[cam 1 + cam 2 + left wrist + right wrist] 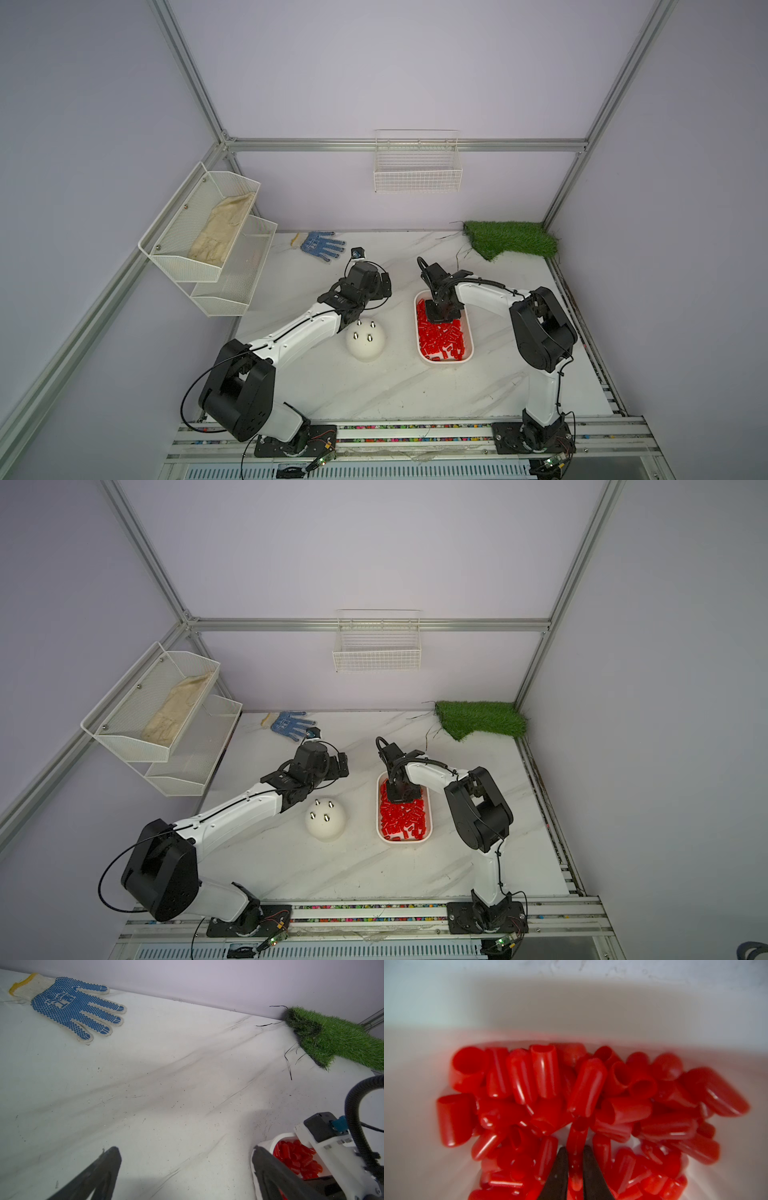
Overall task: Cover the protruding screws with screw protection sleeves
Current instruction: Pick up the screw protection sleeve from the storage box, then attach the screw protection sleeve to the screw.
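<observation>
Your right gripper [575, 1150]: fingers clamped on one red plastic tube-shaped sleeve [576, 1136]. Your left gripper [185, 1150]: fingers apart above scuffed white marbled tabletop [166, 1084]; lilac wall [207, 976] beyond.

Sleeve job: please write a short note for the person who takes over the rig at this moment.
Left tool: open, empty, above the table beyond the dome.
Right tool: shut on one red sleeve, down in the white tray among the other sleeves.
Done: no screw is covered; all four screws stand bare on the dome.
Left: lift this sleeve, push it onto a screw, then repeat for the other three.
</observation>
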Available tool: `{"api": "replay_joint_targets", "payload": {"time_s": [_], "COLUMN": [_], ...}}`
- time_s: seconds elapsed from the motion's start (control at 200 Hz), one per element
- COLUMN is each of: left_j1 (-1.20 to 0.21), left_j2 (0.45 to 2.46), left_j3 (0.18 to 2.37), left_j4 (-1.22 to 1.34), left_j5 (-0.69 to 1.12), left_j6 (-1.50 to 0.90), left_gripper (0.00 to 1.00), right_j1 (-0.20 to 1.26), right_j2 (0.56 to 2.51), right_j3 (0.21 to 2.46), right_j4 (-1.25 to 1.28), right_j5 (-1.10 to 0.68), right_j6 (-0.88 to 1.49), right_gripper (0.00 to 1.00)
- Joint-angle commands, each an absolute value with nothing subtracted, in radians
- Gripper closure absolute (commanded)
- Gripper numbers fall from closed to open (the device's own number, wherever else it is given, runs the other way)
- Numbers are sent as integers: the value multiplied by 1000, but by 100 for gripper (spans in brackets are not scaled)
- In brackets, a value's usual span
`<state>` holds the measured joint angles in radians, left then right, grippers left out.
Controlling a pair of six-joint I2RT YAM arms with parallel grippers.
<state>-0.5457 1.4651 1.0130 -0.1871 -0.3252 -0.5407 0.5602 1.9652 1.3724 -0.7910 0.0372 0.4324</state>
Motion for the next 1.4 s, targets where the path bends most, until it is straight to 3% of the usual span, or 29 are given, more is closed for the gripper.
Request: {"api": "replay_joint_targets", "payload": {"time_s": [0.0,0.47,0.915,1.395], "left_j1": [-548,-500,-342,-252], "left_j2": [1383,1249,1089,1114], "left_j3": [972,920,765,737], "left_j4": [-163,-277,-391,-390], "left_j5": [-355,-415,-407,-384], "left_j6": [-564,-678,-827,-798], "left_gripper": [0,0,0,0], "right_j1": [568,654,891,966], "right_j2": [1898,1676,1767,1804], "right_j3": [1382,1371,1445,1451], "right_j4": [-799,-702,-378,-325], "right_j5": [61,100,186,172], "right_j6": [438,453,557,624], "right_gripper": [84,84,84,84]}}
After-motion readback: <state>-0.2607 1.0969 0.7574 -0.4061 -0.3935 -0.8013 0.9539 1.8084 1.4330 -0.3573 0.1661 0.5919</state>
